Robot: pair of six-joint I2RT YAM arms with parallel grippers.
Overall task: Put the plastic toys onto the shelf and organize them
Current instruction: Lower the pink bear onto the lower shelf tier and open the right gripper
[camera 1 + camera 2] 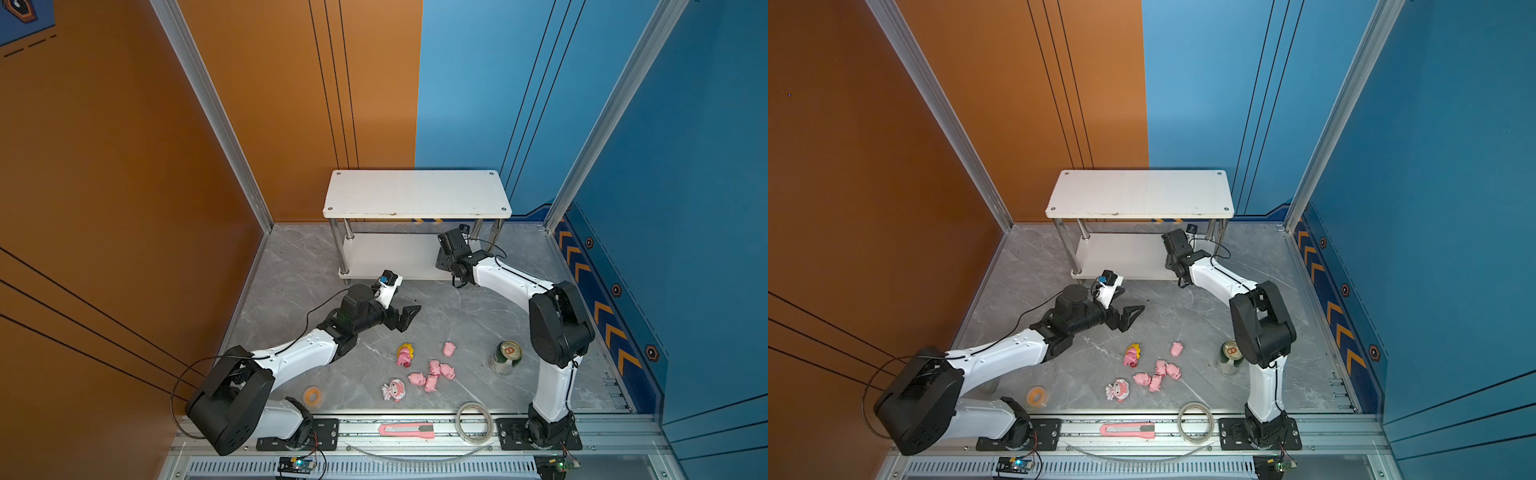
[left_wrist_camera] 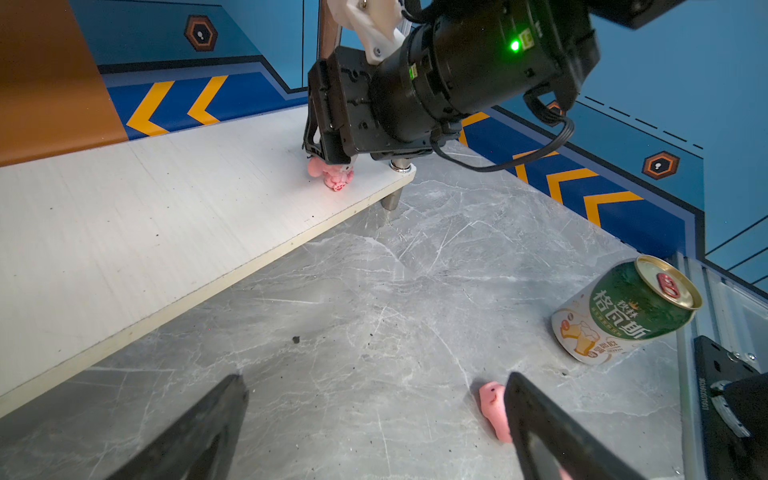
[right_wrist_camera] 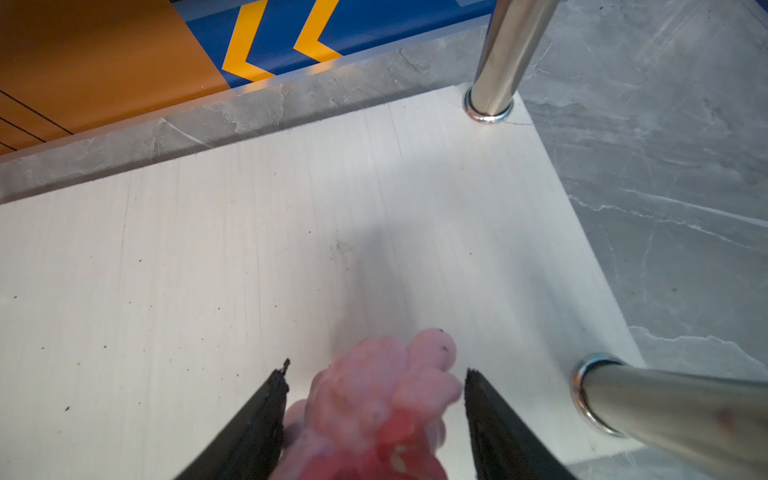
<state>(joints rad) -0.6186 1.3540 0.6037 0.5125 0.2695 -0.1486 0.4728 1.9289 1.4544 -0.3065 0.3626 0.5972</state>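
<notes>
The white two-tier shelf (image 1: 415, 193) with chrome legs stands upright at the back of the tabletop (image 1: 291, 270). A blurred pink figurine (image 3: 382, 407) sits on its lower tier (image 3: 291, 249), close to a front corner leg. In front, on the tabletop, lie a yellow sunflower-faced figurine (image 1: 405, 354), a pink-white figurine (image 1: 395, 389) and five small pink pigs (image 1: 434, 366). Four of the pigs are clustered, and one pig (image 1: 449, 348) lies apart.

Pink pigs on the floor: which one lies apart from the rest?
The pig nearest the shelf: it lies alone on the floor, while the other four pigs bunch together farther from the shelf.
</notes>
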